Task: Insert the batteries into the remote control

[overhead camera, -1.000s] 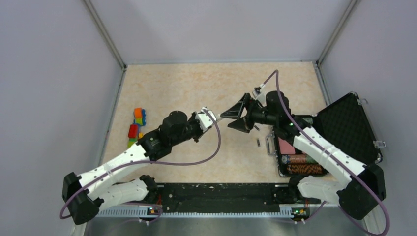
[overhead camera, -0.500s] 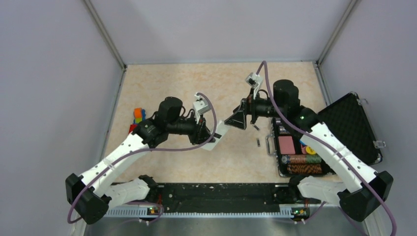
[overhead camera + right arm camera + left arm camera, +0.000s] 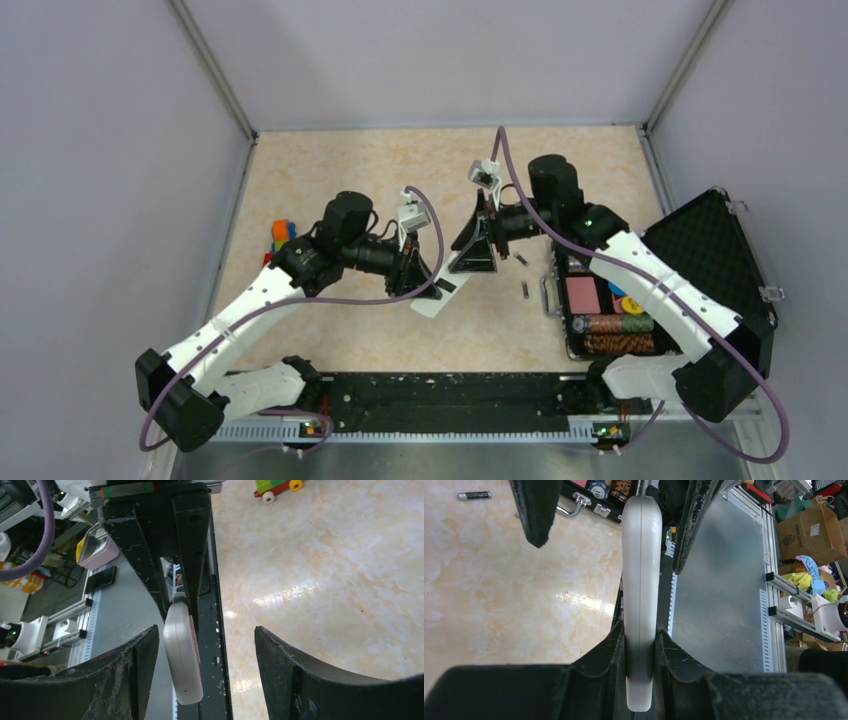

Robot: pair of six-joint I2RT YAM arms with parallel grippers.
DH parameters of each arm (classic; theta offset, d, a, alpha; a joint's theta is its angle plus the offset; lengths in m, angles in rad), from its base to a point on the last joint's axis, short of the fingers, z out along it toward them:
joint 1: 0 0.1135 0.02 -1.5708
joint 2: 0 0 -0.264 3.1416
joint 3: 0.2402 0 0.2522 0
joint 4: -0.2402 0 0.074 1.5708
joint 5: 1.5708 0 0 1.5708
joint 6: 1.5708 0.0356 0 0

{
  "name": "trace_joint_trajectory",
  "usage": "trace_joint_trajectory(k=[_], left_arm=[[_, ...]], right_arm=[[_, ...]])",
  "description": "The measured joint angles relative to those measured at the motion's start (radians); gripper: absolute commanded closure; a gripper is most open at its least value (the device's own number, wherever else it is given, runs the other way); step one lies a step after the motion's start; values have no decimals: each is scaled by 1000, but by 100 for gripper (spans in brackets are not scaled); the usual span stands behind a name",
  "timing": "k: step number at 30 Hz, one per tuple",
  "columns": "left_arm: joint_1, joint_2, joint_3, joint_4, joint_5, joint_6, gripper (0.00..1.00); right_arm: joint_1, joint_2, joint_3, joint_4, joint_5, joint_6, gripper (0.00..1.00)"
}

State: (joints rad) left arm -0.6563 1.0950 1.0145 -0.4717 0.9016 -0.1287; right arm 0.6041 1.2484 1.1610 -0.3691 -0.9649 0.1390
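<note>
- A beige marbled tabletop (image 3: 350, 180) with grey walls around it has an open black case (image 3: 705, 250) at its right edge.
- The left gripper (image 3: 415, 272) is clamped tight on one end of the remote control (image 3: 447, 283), left of the case.
- The right gripper (image 3: 476, 245) stands wide, its fingers flanking the remote's free end without pinching it.
- Two batteries (image 3: 525, 290) lie loose on the table, just left of the case.

Robotics lab, grey-walled test cell (image 3: 110, 150), aluminium framing (image 3: 793, 617), cardboard boxes (image 3: 808, 530)
</note>
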Motion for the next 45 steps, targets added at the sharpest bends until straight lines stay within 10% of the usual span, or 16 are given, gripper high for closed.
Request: trace_joint_trajectory(k=[2,6,15,26,45], left_arm=[[0,0,2,1,0,0,100],[0,-5,4,5,-2,-2,99],[-3,-178,-74,136,-183,-60,2],[-3,-472,-335,491,-673,-346,1],[-1,-357,-279,649,-762,-686,8]], right_arm=[[1,0,0,-7,-28,-5,41],[3,1,0,-31,-57,-15,92],[24,2,11,24,-56,77,100],[24,-76,-69,511,175,612,100],[49,-76,-163,689,358,925,100]])
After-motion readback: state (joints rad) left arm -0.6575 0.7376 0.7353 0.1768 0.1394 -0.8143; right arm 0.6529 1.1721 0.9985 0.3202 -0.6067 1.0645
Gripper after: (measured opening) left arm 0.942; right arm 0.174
